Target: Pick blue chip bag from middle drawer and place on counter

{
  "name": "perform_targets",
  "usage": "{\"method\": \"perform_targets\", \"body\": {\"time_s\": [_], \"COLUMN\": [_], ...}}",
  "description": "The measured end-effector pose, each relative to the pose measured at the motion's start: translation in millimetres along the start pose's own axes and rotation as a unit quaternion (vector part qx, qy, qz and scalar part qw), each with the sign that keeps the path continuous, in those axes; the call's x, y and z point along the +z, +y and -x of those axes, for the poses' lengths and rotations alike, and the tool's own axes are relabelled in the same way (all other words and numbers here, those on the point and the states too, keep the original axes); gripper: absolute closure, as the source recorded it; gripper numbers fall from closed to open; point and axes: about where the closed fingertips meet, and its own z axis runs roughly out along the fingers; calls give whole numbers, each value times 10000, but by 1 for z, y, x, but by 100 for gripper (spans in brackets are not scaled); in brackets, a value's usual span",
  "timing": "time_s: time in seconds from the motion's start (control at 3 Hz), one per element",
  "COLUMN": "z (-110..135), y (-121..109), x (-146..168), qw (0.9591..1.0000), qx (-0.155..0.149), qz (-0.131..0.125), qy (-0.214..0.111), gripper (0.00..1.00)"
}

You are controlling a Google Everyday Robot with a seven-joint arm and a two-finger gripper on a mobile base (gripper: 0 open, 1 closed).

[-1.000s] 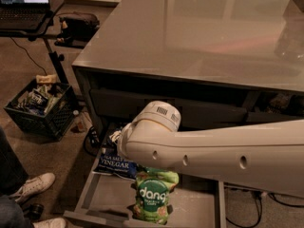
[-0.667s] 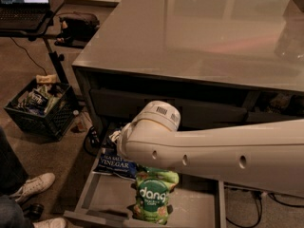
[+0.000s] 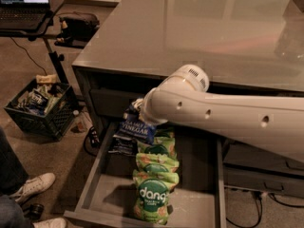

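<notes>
Here, in the camera view, the gripper sits below the counter's front edge, near its left corner. Its jaws are clamped on the top of the blue chip bag, which is tilted over the open middle drawer beside the green dang bags.

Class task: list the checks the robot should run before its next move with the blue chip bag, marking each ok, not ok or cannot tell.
1. Middle drawer open: ok.
2. Gripper at the blue chip bag's top: ok.
3. Hold on the bag: cannot tell, the arm hides it.
4. Green bags apart from it: not ok, one lies against it.
5. Counter bare near its front edge: ok.
</notes>
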Motion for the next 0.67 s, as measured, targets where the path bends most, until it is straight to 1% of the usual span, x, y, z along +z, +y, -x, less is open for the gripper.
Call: {"method": "perform_targets", "body": {"time_s": [0.33,0.67], "z": [12,12], "y": [-19,-19], "x": [-10,-9], "qw": [9998,9998], "qx": [2,-1], "qz": [-157,-152], "qy": [-115,-108], "gripper": [100,100]}}
